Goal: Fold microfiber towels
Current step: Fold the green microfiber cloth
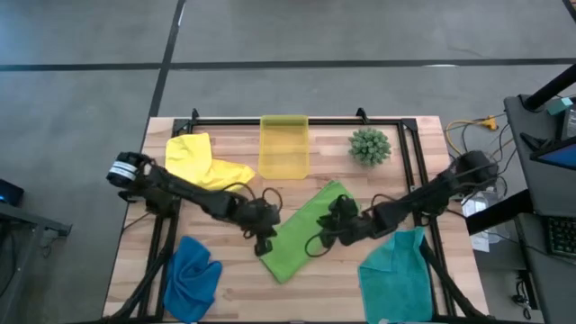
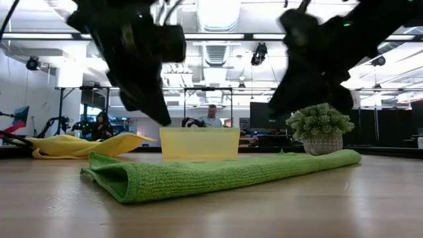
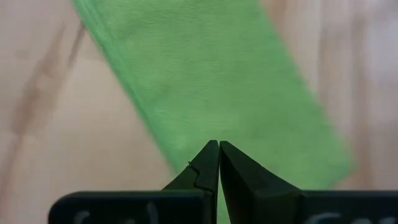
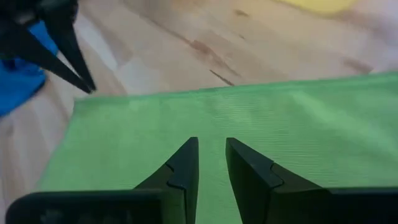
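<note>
Take the lime green towel [image 1: 301,232] as your landmark: it lies mid-table as a long folded strip, running diagonally from near the plant [image 1: 370,146] down toward the front edge of the table [image 1: 243,297].

Far left of it, the yellow towel [image 1: 200,162] sits crumpled at the back corner; the royal blue towel [image 1: 192,274] is bunched at the front corner on that side.

Your left gripper [image 1: 265,239] hovers just beside the strip's left long edge, fingers pressed together, holding nothing; its wrist view shows the closed tips [image 3: 219,152] above the green cloth.

Behind the strip stands the translucent yellow-green bin [image 1: 284,146].

Your right gripper [image 1: 329,225] hangs over the strip's right side, fingers slightly parted with a narrow gap, nothing between them [image 4: 211,155].

Right of the strip, at the front, lies the teal towel [image 1: 396,270], rumpled.
</note>
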### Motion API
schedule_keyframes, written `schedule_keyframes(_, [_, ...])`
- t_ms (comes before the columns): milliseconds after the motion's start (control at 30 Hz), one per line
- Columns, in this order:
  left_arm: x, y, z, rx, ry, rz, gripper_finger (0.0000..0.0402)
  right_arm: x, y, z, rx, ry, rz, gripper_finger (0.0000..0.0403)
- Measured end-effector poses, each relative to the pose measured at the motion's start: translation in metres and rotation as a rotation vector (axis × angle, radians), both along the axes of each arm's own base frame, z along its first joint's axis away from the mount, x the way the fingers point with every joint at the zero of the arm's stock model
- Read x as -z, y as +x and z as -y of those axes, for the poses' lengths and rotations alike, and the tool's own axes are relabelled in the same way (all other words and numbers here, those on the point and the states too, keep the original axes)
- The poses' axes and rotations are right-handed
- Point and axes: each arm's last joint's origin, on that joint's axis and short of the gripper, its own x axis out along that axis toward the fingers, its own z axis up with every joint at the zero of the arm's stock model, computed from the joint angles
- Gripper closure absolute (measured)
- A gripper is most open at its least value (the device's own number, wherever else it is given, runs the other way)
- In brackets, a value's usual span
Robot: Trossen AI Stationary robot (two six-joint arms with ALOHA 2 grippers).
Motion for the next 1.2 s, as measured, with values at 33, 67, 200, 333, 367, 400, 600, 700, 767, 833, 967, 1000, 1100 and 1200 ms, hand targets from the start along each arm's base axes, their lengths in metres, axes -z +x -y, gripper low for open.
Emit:
schedule_keyframes(33, [0.002,0.002,-0.007,0.019,0.023,0.001,0.0402,0.004,0.006,-0.003,0.022,0.016,-0.009,0.0326])
schedule_keyframes(67, [0.006,0.005,-0.013,0.038,0.037,-0.001,0.0402,0.008,0.011,-0.005,0.044,0.026,-0.039,0.0326])
schedule_keyframes(200, [0.015,0.010,-0.026,0.117,0.039,-0.018,0.0402,0.027,0.027,-0.012,0.165,0.041,-0.223,0.0326])
schedule_keyframes(333, [0.026,0.011,-0.022,0.200,0.019,-0.052,0.0402,0.039,0.040,-0.015,0.226,0.032,-0.388,0.0326])
schedule_keyframes(367, [0.030,0.011,-0.019,0.219,0.011,-0.069,0.0402,0.040,0.044,-0.016,0.224,0.025,-0.409,0.0326])
schedule_keyframes(400, [0.036,0.009,-0.016,0.234,0.002,-0.095,0.0402,0.041,0.048,-0.016,0.216,0.020,-0.421,0.0326])
schedule_keyframes(600, [0.063,0.007,0.010,0.352,-0.117,-0.174,0.0402,0.041,0.071,-0.009,0.198,0.016,-0.428,0.0326])
schedule_keyframes(700, [0.069,0.003,0.025,0.438,-0.180,-0.195,0.0402,0.036,0.076,0.000,0.188,0.016,-0.430,0.0326])
schedule_keyframes(767, [0.067,-0.002,0.031,0.463,-0.185,-0.194,0.0402,0.027,0.076,0.002,0.171,-0.014,-0.423,0.0326])
schedule_keyframes(833, [0.062,-0.009,0.031,0.472,-0.183,-0.187,0.0402,0.010,0.076,0.001,0.150,-0.061,-0.373,0.0326])
schedule_keyframes(967, [0.047,-0.026,0.025,0.468,-0.112,-0.149,0.0402,-0.023,0.070,-0.016,0.062,-0.114,-0.268,0.0326])
schedule_keyframes(1000, [0.042,-0.029,0.023,0.464,-0.081,-0.121,0.0402,-0.027,0.069,-0.023,0.032,-0.119,-0.247,0.0326])
schedule_keyframes(1100, [0.027,-0.040,0.017,0.428,-0.013,-0.044,0.0402,-0.037,0.068,-0.044,-0.055,-0.124,-0.182,0.0326])
schedule_keyframes(1200, [0.022,-0.053,0.012,0.407,0.012,-0.002,0.0402,-0.044,0.070,-0.064,-0.125,-0.117,-0.089,0.0326])
